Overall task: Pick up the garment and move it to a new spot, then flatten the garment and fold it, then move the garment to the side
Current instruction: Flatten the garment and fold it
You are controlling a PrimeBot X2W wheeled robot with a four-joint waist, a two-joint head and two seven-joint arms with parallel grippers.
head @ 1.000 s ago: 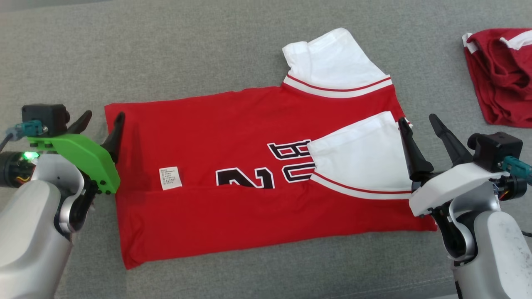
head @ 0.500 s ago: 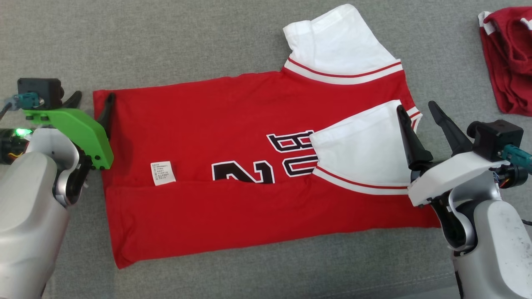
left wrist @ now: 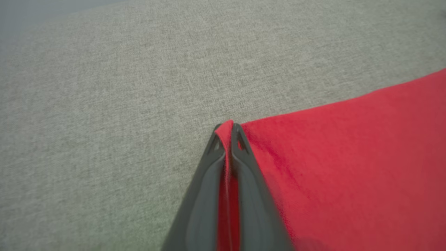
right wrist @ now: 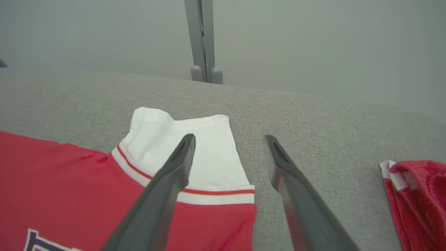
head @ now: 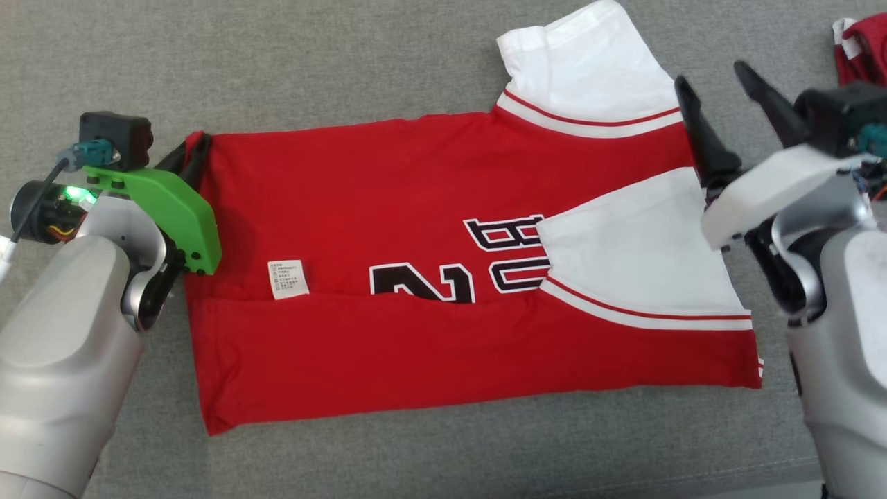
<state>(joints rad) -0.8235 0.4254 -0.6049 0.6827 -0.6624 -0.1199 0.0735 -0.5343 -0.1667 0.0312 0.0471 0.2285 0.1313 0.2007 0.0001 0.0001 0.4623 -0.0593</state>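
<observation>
A crumpled dark red cloth [head: 870,52] lies on the grey fabric surface [head: 346,69], a grey post [right wrist: 202,38] behind.

Red jersey [head: 388,194], centre frame: soft matt knit cloth. Grey surface [head: 312,62] beneath: coarse woven fabric. Green bracket [head: 173,215], left of frame: smooth, slightly glossy plastic. Robot fingers [right wrist: 167,188]: matt dark plastic.

The left tool [left wrist: 227,129], open a second ago, has now pinched shut on the red garment's [head: 388,194] far left corner, while the right tool [head: 712,73] has moved from the near folded sleeve [head: 624,249] to beside the far sleeve [head: 589,69].
</observation>
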